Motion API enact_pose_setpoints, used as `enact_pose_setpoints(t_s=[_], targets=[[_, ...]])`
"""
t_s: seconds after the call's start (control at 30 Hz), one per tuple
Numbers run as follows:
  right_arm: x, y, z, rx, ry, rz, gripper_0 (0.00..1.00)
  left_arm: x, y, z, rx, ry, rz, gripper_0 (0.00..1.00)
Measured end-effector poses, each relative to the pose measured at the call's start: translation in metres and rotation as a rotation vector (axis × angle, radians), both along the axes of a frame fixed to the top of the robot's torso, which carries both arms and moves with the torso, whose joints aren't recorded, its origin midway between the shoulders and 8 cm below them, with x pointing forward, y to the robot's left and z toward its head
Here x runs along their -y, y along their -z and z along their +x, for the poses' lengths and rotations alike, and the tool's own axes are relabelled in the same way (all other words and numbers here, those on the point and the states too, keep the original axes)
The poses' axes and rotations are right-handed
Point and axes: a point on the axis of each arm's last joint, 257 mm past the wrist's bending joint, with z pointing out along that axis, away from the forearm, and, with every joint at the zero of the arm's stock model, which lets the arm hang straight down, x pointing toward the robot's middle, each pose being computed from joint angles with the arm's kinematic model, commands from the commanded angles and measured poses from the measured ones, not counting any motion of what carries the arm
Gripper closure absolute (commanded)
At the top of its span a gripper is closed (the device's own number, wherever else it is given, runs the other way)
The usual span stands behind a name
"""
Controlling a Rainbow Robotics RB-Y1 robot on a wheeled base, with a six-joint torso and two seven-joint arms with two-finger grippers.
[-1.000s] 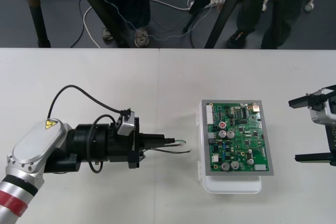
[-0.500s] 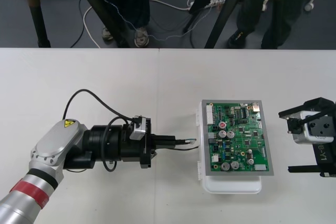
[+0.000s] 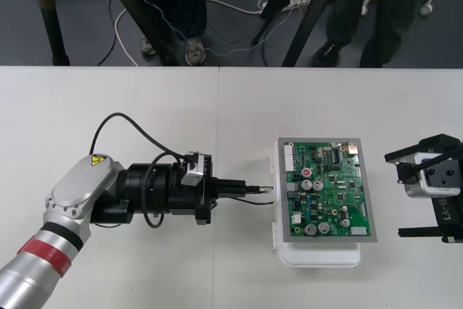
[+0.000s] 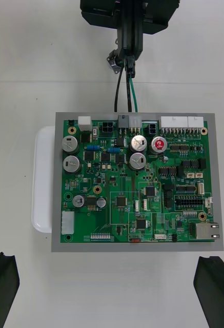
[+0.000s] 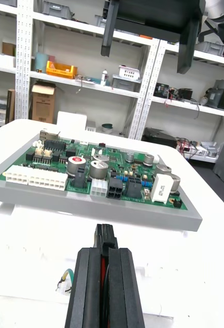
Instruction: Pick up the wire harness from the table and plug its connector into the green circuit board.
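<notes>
- Pale, plain surface (image 3: 130,113) fills most of what we see from above, with a strip of dark floor beyond its far edge.
- From the left, the left arm lies low across the surface, and the left tool (image 3: 262,189) points straight at the left edge of the board.
- We see this tool closed on the wire harness (image 3: 253,201). The two black fingers (image 5: 127,287) are pressed together, and the small black plug (image 5: 105,237) juts out from between their tips.
- The plug is aimed at the row of connectors on the board's near edge. It sits just short of that edge and is not in the board.
- Black and green wires (image 4: 128,95) run from the closed fingertips towards the grey rim of the board. A thin loop of them hangs just beneath the tool.
- Right of centre, the green circuit board (image 3: 329,189) lies flat on its white base (image 3: 322,257).
- At the far right, the right tool (image 3: 396,194) waits apart from the board, facing it. We see it open, with its fingers (image 4: 1,287) standing far apart and nothing between them.
</notes>
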Motion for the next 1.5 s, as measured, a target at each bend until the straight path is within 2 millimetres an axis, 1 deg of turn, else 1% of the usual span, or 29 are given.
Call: enact_pose_setpoints(t_s=[0.27,0.57,0.77,0.9,1.07,1.2,1.5], targets=[[0.007,0.004,0.007,-0.008,0.019,0.010,0.00,0.010,-0.003,-0.004,0.008,0.028,0.001,1.00],[0.009,0.007,0.012,0.001,0.006,0.022,0.00,0.020,-0.002,-0.012,0.014,0.065,0.011,1.00],[0.016,0.012,0.019,-0.020,0.031,0.046,0.00,0.027,-0.002,-0.016,0.013,0.081,0.011,1.00],[0.020,0.017,0.022,-0.005,-0.025,0.057,0.00,0.032,-0.002,-0.016,0.010,0.078,0.008,1.00],[0.023,0.020,0.022,-0.073,-0.014,0.147,0.00,0.037,0.000,-0.013,0.010,0.065,0.014,1.00],[0.019,0.017,0.018,-0.126,-0.008,0.228,0.00,0.039,0.002,-0.011,0.010,0.055,0.020,1.00],[0.016,0.010,0.009,-0.200,0.007,0.347,0.00,0.043,0.005,-0.008,0.009,0.042,0.029,1.00]])
